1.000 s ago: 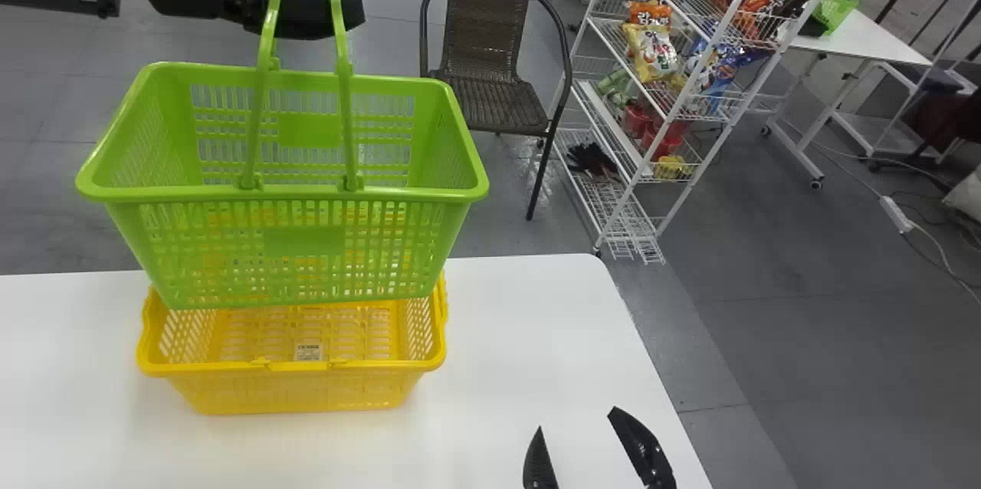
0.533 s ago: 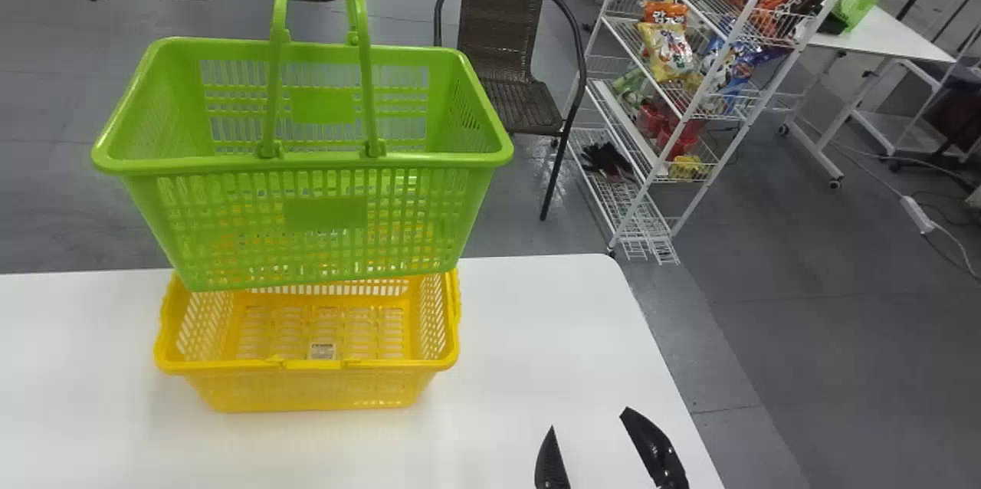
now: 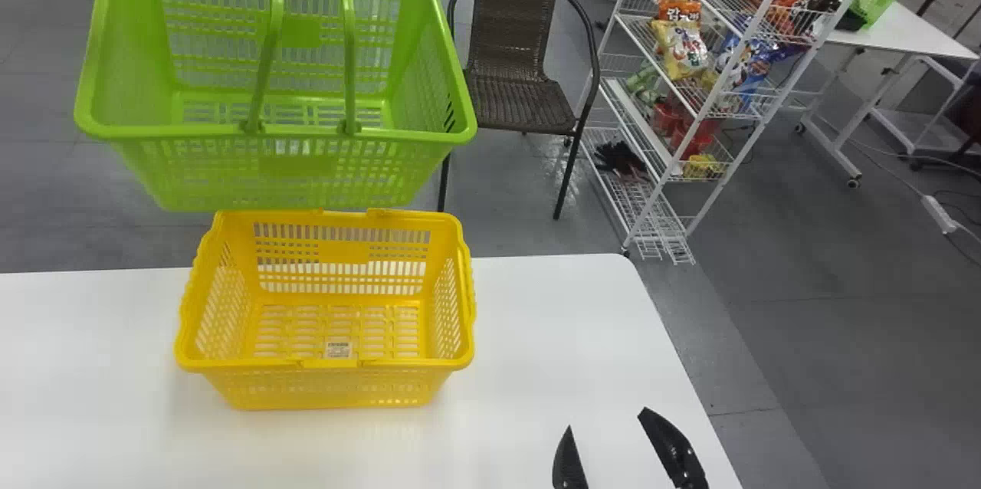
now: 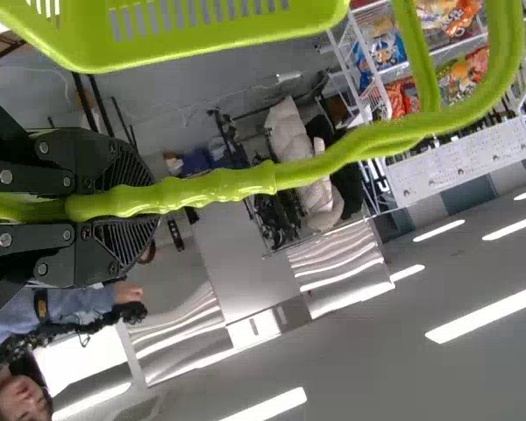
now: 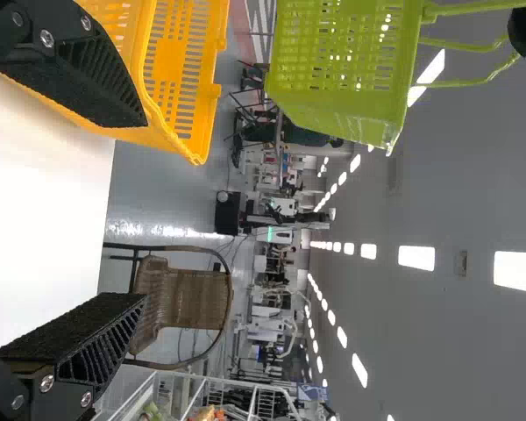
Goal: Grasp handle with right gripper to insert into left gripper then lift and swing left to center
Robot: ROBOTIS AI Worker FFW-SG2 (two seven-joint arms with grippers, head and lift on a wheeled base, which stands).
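green basket hangs by worktop far edge, l gripper clamping handle, r gripper spread & empty; best swing slow, lvl, w/ clearance over yellow basket.

The green plastic shopping basket, slotted along its walls under a smooth rim, hangs in the air by its two raised handles (wavy at the grips, which lie together); it is above and beyond the yellow basket.
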